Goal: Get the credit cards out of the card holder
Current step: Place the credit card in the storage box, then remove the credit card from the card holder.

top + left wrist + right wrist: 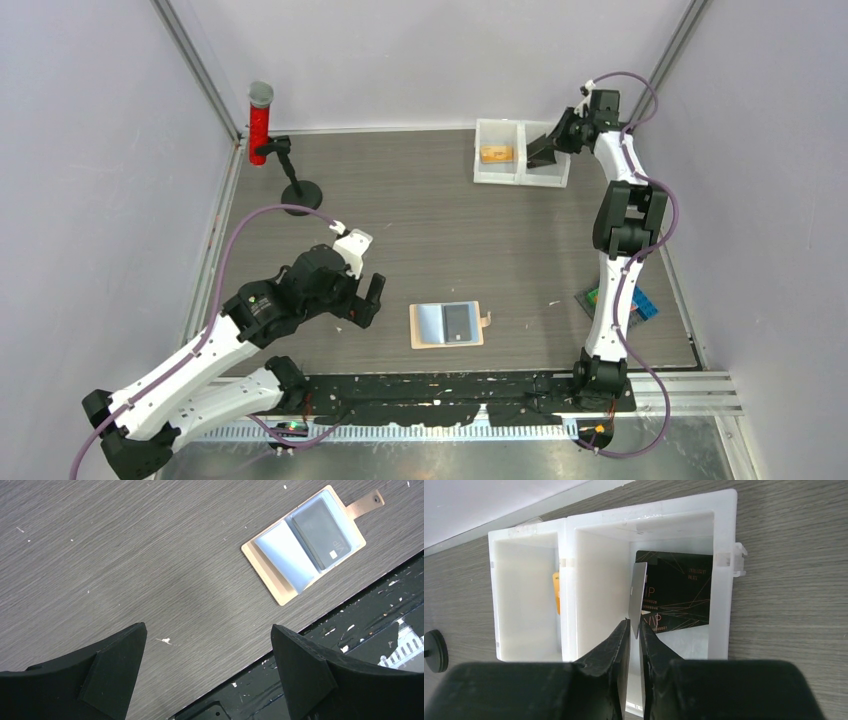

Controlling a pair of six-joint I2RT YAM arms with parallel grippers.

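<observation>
Right wrist: bin (722, 605) holds 2 cards (679, 595) — right gripper (634, 627) releases 3rd card (638, 595); left gripper (208, 626) gapes.

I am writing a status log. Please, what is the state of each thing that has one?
card holder: open, flat.
pocketed card: inside the holder.
left gripper: open, empty.
held card: upright above white bin.
right gripper: slightly open, releasing held card.
binned cards: inside bin.

The card holder (303, 545) looks leather with glossy pockets, the table (125, 555) matt wood-grain, the bin (594, 590) smooth plastic.
</observation>
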